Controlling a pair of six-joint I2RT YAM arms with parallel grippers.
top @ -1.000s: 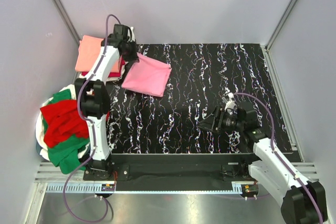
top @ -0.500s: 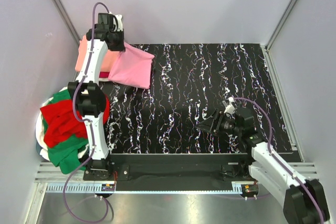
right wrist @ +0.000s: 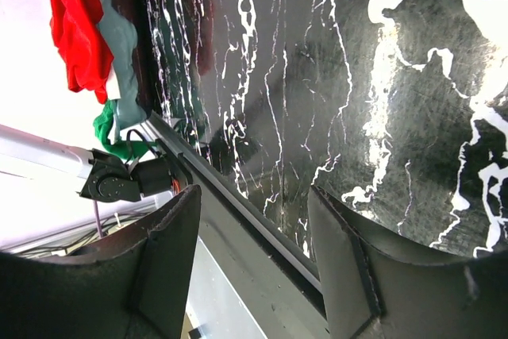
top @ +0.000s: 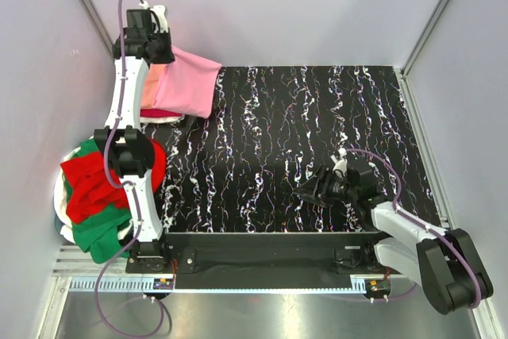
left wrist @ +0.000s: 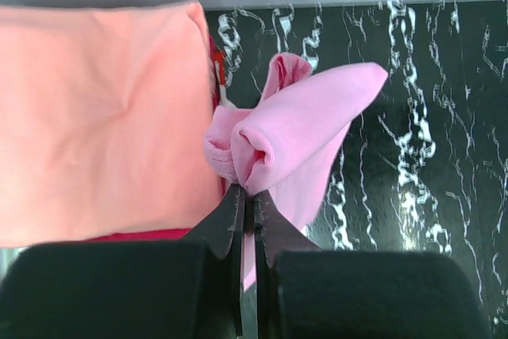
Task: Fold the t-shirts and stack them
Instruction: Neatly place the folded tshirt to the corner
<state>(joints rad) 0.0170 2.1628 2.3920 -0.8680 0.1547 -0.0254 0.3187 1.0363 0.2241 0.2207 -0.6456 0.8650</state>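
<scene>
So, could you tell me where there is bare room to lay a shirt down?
The marbled mat is bare from the pink t-shirt across to the right gripper and the far-right corner. Crowded: the far-left corner with the salmon-orange t-shirt, and the red-and-green heap at left.

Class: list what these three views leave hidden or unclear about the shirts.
1. Left wrist view: pink t-shirt, its held edge hidden inside the shut left gripper.
2. Left wrist view: red t-shirt, only slivers show under the salmon-orange t-shirt.
3. Top view: heap of unfolded shirts, partly behind the left arm.
</scene>
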